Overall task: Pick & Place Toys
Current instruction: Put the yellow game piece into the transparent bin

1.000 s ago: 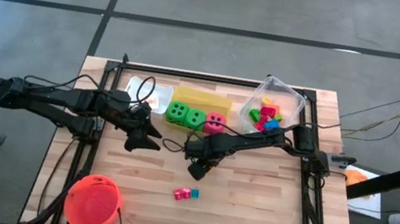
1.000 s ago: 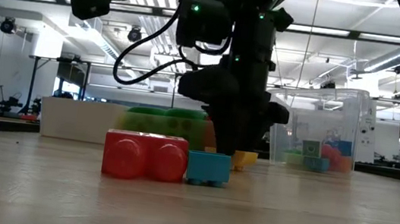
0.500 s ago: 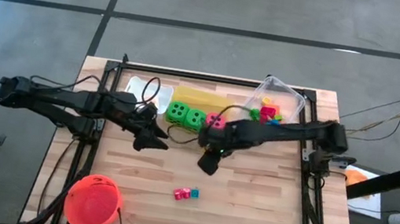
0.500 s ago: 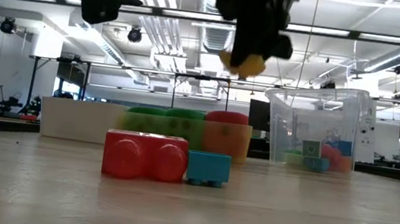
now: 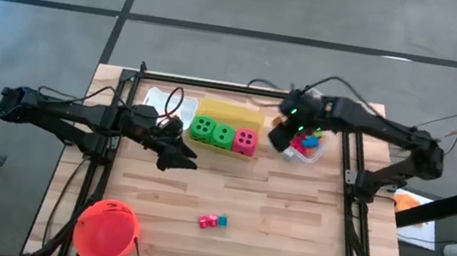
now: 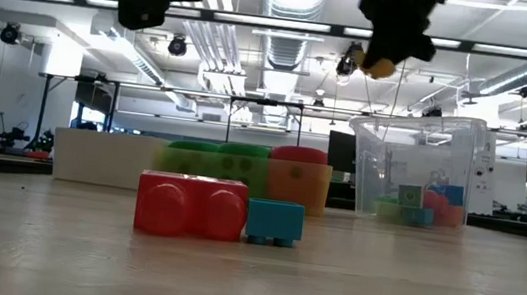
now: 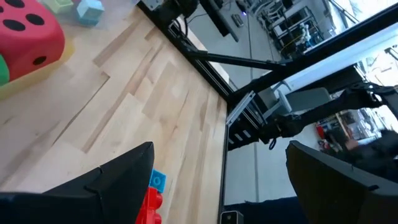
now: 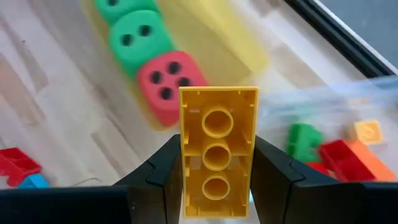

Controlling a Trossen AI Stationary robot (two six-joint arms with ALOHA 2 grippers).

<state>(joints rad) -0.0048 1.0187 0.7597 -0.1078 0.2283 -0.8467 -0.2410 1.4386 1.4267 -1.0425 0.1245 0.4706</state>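
Right gripper (image 8: 216,180) pinches a yellow block (image 8: 218,149) between its fingers and has swung up from the middle of the table to hang high beside the clear bin (image 5: 309,149), where other bright blocks already lie. To my eye the drop comes next. Left gripper (image 5: 180,158) hovers with jaws spread near the dice (image 5: 224,135). A red block (image 6: 189,206) and a blue block (image 6: 275,221) sit touching on the table (image 5: 287,219), not yet collected.
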